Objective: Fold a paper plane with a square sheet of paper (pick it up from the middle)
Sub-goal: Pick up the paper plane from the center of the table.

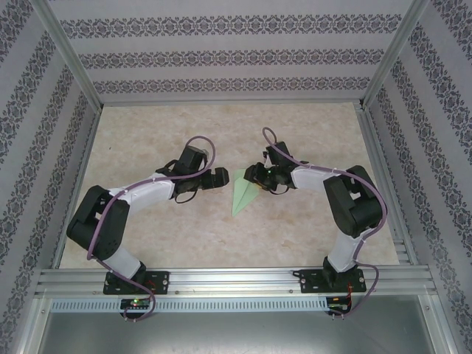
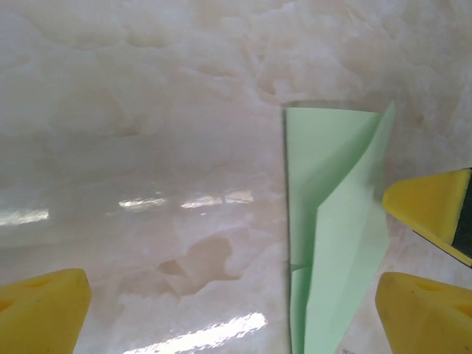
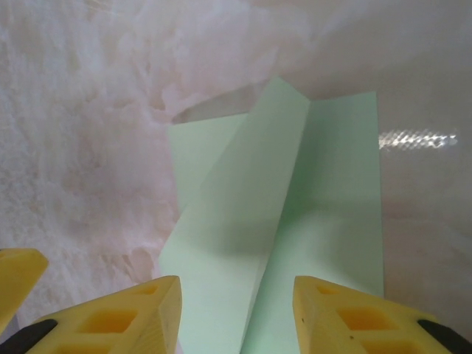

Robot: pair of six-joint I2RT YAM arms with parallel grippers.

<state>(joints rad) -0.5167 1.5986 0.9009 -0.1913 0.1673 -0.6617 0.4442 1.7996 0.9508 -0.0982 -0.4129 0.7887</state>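
The square sheet of paper lies on the marble-look table as a slim pale green paper plane (image 1: 243, 198), its tip toward the near edge and a raised centre crease (image 3: 284, 221) along it. My right gripper (image 3: 236, 318) stands open just above the wide end, one yellow finger (image 3: 125, 317) on each side of the crease, not pinching it. My left gripper (image 2: 232, 317) is wide open to the left of the plane (image 2: 343, 221), over bare table. Its right finger (image 2: 424, 313) sits near the paper's edge. In the top view both grippers (image 1: 221, 177) (image 1: 256, 177) flank the plane's far end.
The table (image 1: 147, 140) is walled by patterned panels and an aluminium frame (image 1: 236, 279) along the near edge. A finger of the right gripper (image 2: 435, 210) pokes into the left wrist view at the right. Open tabletop lies behind and to both sides.
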